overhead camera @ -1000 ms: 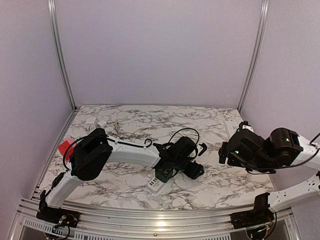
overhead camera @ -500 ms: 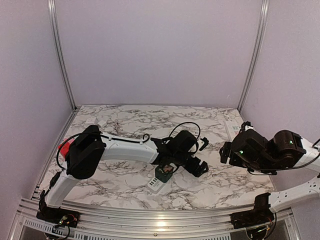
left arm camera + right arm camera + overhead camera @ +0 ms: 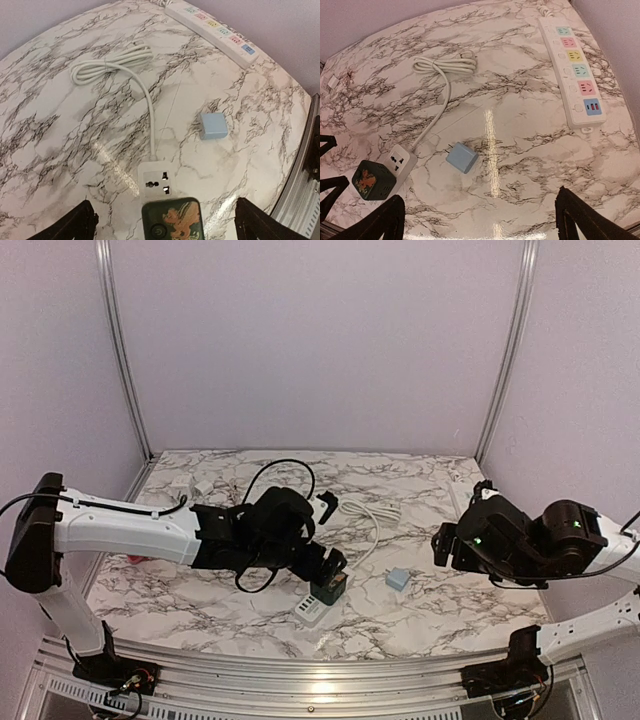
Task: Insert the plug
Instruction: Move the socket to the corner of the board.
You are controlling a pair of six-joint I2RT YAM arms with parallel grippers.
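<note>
Pulled back, left pincer (image 3: 330, 536) gapes above green plug (image 3: 329, 589) near table (image 3: 200, 616) edge.

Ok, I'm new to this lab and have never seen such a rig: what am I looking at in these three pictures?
Two robot arms are bolted at the near edge of a marble table. The wide picture comes from a fixed camera above and behind them; the other two come from a camera on each wrist, whose dark fingers show at the bottom corners. On the table lie a small white socket block with a coiled cord, a dark green cube sitting on the block's middle, a loose blue charger and a long power strip. The left gripper hangs open over the cube; the right gripper is open too. Neither holds anything.
</note>
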